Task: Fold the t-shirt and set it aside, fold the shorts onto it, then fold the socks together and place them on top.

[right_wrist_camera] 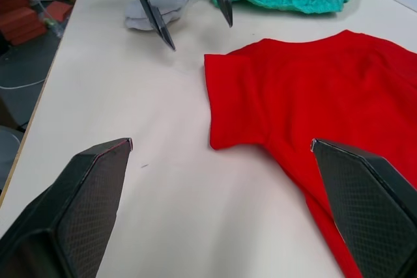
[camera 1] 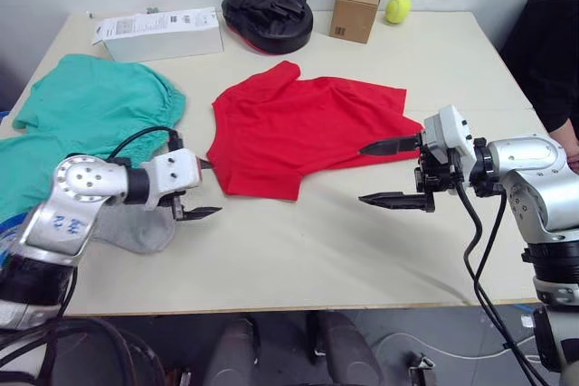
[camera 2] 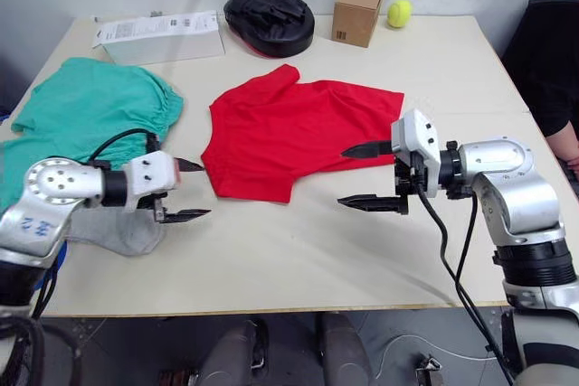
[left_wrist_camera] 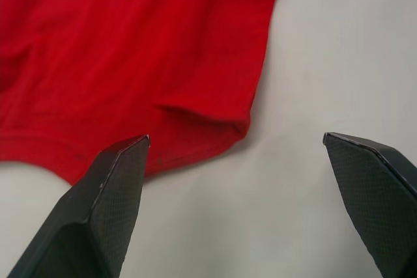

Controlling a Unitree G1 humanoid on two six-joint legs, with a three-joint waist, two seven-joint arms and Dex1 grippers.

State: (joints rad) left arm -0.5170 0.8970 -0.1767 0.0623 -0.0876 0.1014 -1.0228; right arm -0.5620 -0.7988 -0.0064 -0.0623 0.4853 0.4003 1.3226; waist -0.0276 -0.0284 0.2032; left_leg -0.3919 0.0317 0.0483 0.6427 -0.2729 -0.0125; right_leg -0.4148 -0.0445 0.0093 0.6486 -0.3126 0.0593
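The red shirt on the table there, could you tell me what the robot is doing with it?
Nothing is gripped yet. The t-shirt lies spread on the table, partly rumpled. The left gripper and the right gripper hover open at its two sides, facing each other, looking set to begin folding. The shorts and a grey sock wait by the left arm.
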